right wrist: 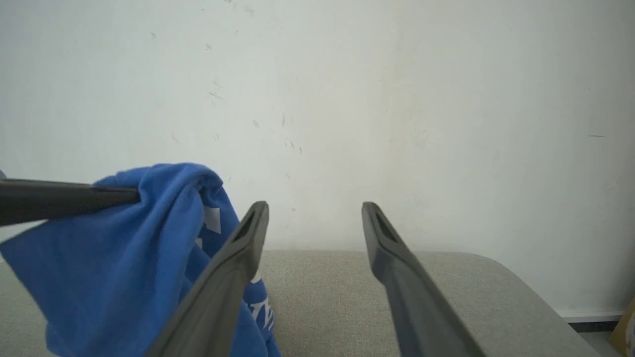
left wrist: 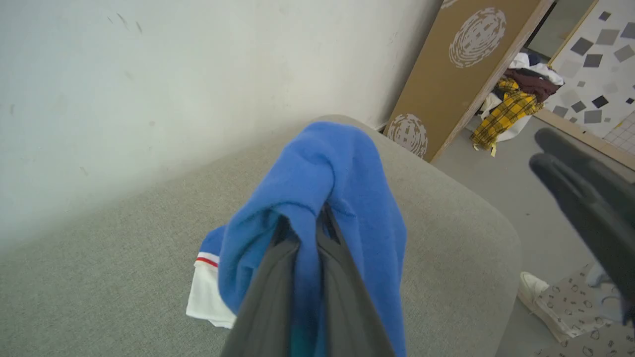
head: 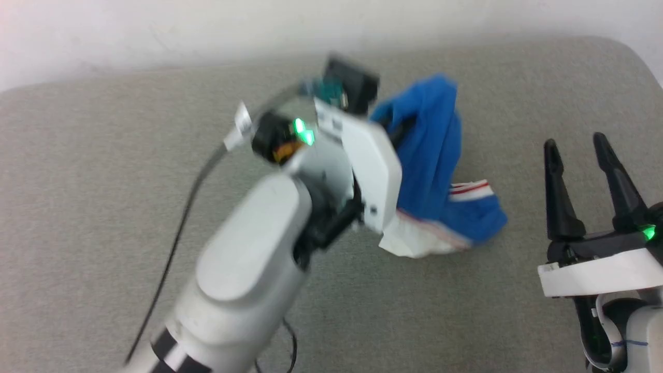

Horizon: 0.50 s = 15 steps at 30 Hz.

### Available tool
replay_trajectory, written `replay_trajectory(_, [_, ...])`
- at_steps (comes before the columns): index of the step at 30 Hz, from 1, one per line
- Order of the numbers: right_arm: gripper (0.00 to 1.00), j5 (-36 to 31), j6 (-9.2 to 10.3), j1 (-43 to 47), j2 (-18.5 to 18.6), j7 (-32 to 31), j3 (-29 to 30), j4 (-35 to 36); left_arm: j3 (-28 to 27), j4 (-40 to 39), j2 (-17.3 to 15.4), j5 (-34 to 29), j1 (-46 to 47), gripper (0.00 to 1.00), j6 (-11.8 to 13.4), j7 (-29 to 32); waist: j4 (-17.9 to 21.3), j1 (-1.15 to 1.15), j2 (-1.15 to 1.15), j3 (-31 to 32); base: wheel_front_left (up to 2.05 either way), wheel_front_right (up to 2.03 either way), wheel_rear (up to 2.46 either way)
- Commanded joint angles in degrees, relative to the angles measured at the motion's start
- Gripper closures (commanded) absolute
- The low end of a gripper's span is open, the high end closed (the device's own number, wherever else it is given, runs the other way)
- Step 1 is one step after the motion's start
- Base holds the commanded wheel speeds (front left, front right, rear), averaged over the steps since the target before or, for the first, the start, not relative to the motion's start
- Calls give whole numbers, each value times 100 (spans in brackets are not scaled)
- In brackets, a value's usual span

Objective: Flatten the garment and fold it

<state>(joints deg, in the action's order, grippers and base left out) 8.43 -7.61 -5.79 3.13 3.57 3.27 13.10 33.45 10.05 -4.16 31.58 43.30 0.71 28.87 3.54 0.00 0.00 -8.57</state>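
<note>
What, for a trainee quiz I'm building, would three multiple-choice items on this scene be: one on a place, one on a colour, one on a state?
1. Where does the lower end of the garment lie?
A. on the grey cushion
B. on the floor
C. in a basket

2. What colour is most of the garment?
A. red
B. yellow
C. blue

3. How is the left gripper?
A. open and empty
B. shut on the garment
C. resting flat on the cushion

Answers:
1 A: in the head view its white and blue folds lie on the cushion.
2 C: blue cloth dominates, with white and thin red stripes at one edge.
3 B: the left wrist view shows it pinched shut, with blue cloth draped over it and raised above the cushion.
</note>
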Motion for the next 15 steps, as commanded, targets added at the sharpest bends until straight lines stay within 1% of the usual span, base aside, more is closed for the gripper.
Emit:
replay_trajectory(1, [0, 31, 12, -56, -22, 17, -12, -11, 39, 66, 14, -49, -113, 100, 49, -111, 176, 0, 0, -189, 0, 0, 0])
replay_trajectory(5, [0, 81, 12, -160, -22, 34, -93, -98, 207, 959, 83, -107, -663, 100, 362, -767, 331, 0, 0, -352, 0, 0, 0])
replay_trajectory(10, [0, 107, 12, -225, 0, 39, -112, -192, 286, 2020, 116, -147, -742, 100, 605, -1601, 403, 0, 0, -473, 0, 0, 0])
replay_trajectory(11, [0, 111, 12, -224, 8, 42, -104, -198, 289, 2144, 120, -138, -705, 79, 640, -1771, 397, 0, 0, -481, 0, 0, 0])
replay_trajectory(12, [0, 114, 12, -215, 15, 46, -78, -198, 281, 2208, 122, -64, -666, 18, 647, -1925, 376, 0, 0, -490, 0, 0, 0])
replay_trajectory(13, [0, 112, 12, -198, 22, 49, -41, -200, 287, 2200, 124, 59, -620, 0, 645, -2081, 343, 0, 0, -491, 0, 0, 0])
replay_trajectory(15, [0, 104, 12, -159, 27, 47, 17, -213, 348, 2109, 125, 217, -496, 0, 658, -2391, 265, 0, 0, -480, 0, 0, 0])
